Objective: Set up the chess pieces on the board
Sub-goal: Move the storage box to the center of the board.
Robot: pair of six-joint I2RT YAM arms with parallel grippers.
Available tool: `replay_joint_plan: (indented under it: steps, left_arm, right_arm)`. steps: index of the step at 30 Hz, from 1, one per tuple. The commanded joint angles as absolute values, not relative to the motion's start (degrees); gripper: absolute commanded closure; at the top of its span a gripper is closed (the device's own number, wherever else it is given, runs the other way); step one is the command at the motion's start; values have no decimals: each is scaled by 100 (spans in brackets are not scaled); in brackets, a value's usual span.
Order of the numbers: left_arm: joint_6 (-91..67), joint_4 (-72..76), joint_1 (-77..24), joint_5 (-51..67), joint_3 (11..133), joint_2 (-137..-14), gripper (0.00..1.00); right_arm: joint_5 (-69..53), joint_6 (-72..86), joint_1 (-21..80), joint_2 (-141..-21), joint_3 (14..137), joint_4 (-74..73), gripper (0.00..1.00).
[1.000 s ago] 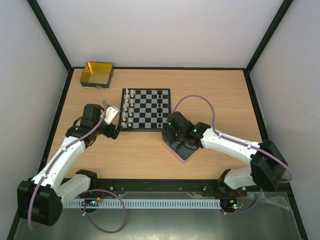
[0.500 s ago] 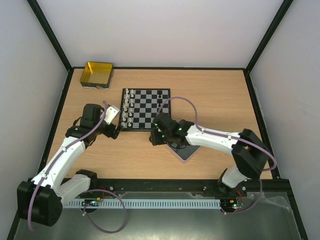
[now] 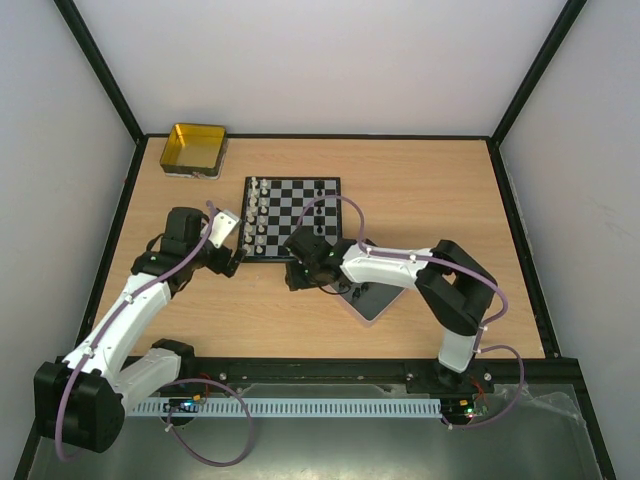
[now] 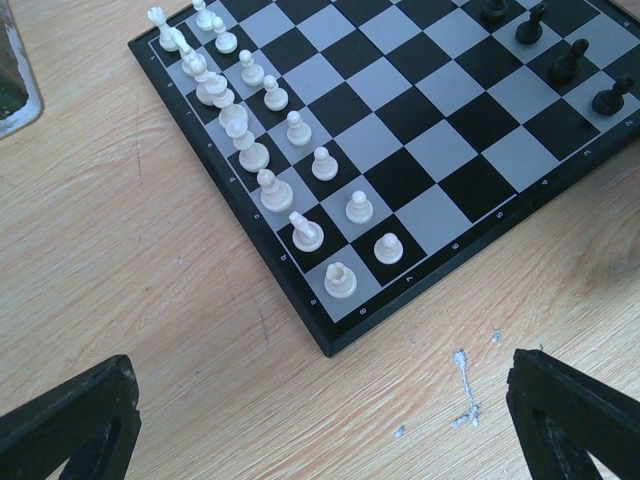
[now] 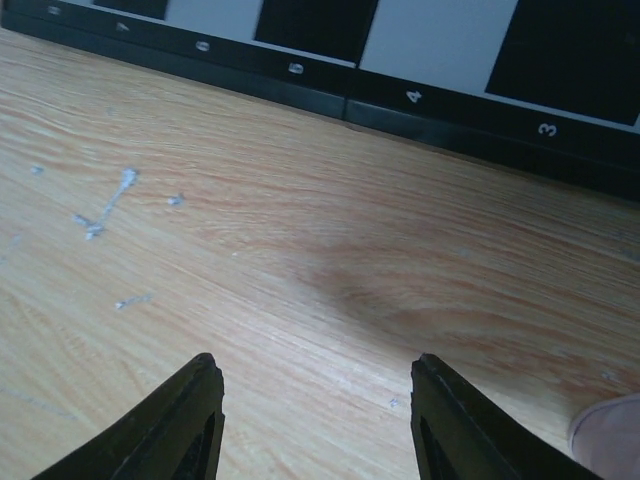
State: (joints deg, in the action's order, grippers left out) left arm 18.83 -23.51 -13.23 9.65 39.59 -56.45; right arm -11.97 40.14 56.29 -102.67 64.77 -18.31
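The board (image 3: 292, 217) lies at the middle of the table. Whitish chess pieces (image 3: 257, 215) stand in two rows along its left side, and a few black chess pieces (image 3: 319, 189) stand near its right side. In the left wrist view the white pieces (image 4: 276, 192) fill the board's (image 4: 420, 130) near side and the black ones (image 4: 565, 62) stand at the top right. My left gripper (image 4: 320, 440) is open over bare wood by the board's corner. My right gripper (image 5: 320, 400) is open above bare table just off the board's edge (image 5: 400, 100), with nothing between its fingers.
A yellow tin (image 3: 193, 150) sits at the back left. A dark grey flat tray (image 3: 368, 300) lies right of the right gripper (image 3: 297, 274), partly under that arm. The left gripper (image 3: 230, 265) hovers at the board's left near corner. White scuff marks (image 5: 105, 210) dot the wood.
My right arm has swung left from over the grey tray to the board's near edge, and its jaws have narrowed. The left arm has not moved.
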Motion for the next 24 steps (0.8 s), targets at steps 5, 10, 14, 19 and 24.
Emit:
replay_joint_plan:
  steps: [5,10,14,19,24]
  left_arm:
    - [1856,-2372,-1361,879,3982,-5645,0]
    - [1855,-2355,-1361,888,3958,-5649,0]
    - [1848,-2348,-1357,870,3955,-5707,0]
    - [1836,-2353,-1371,840,3955,-5705,0]
    - [1837,-2336,-1372,835,3948,-5711,0]
  right_arm:
    - [-733,4121,5663,-10297,6403,-1855,49]
    - [-590,4235,5654,-9978,6007,-1865,49]
    - [-535,4329,5655,-9603,5558,-1869,48]
    - [-307,4374,5639,-8959,5005,-2180,46]
    - [-138,4540,5518,-8110,4336,-2542,44]
